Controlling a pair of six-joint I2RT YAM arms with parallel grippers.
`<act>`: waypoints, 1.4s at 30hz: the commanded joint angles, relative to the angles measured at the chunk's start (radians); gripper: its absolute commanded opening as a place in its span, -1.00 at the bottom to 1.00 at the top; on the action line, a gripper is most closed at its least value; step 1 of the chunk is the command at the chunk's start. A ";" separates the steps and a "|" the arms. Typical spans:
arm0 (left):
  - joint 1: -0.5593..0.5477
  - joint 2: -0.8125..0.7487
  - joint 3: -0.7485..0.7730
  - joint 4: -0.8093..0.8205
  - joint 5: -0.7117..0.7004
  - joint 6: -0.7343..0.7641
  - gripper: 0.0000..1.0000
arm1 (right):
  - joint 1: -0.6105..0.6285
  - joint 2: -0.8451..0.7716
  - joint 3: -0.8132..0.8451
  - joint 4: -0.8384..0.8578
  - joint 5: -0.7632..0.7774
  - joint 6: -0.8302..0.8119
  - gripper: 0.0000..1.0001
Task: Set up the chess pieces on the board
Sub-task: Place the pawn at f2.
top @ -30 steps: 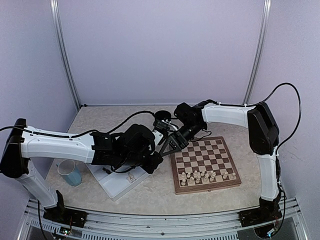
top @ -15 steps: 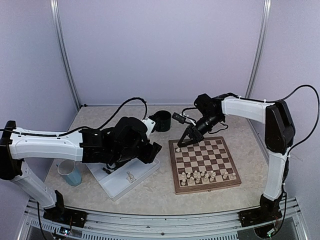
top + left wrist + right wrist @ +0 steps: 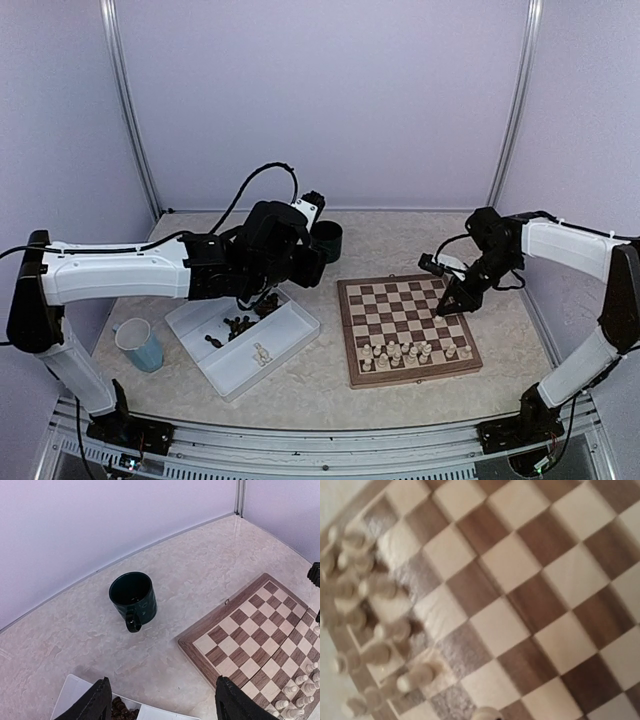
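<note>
Left wrist view: the left gripper (image 3: 162,682) stands with its two fingers (image 3: 97,702) wide apart and nothing between them. Directly below the gap lies the far corner of the white tray (image 3: 75,692), where a few dark chess pieces (image 3: 120,709) are heaped. The dark mug (image 3: 132,597) stands on the table beyond the gripper, well apart from it. The board (image 3: 240,640) lies to the gripper's right, with cream chess pieces (image 3: 300,690) on its near rows.

Top external view: the right gripper (image 3: 445,305) points down over the right-hand part of the board (image 3: 400,305), at its far half, with the fingers drawn together to a narrow tip. Whether a piece sits between them cannot be told, but the tip is raised clear of the board. The cream pieces (image 3: 400,352) are grouped on the two rows nearest the arm bases, apart from the right gripper. The tray (image 3: 285,335) lies just left of the board and holds dark pieces (image 3: 240,325) in its far part and a few cream ones (image 3: 262,352) nearer. A pale blue cup (image 3: 140,345) stands left of the tray.

Right wrist view: blurred. It shows only the board (image 3: 520,580) and cream pieces (image 3: 375,630) at the left and at the bottom edge, near the middle.
</note>
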State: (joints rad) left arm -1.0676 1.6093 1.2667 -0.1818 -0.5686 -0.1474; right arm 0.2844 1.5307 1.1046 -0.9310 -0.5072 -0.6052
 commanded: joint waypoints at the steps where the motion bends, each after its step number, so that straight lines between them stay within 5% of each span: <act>1: -0.009 0.060 0.049 -0.013 0.028 0.031 0.40 | -0.002 -0.079 -0.103 0.017 0.024 -0.115 -0.78; 23: -0.008 0.026 0.000 -0.062 0.015 -0.046 0.39 | 0.085 0.011 -0.199 0.113 0.032 -0.157 -0.70; 34: -0.003 0.025 -0.002 -0.095 0.017 -0.069 0.39 | 0.108 -0.015 -0.171 0.066 0.016 -0.150 -0.41; 38: 0.029 0.020 0.015 -0.254 0.034 -0.221 0.37 | 0.107 -0.026 -0.103 0.013 0.013 -0.149 -0.32; 42: 0.100 0.010 -0.017 -0.468 0.155 -0.592 0.19 | 0.086 -0.018 -0.018 -0.033 0.007 -0.160 -0.31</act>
State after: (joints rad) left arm -1.0340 1.6501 1.2774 -0.4030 -0.5201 -0.3729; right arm 0.3832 1.5314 1.0042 -0.9028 -0.4782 -0.7475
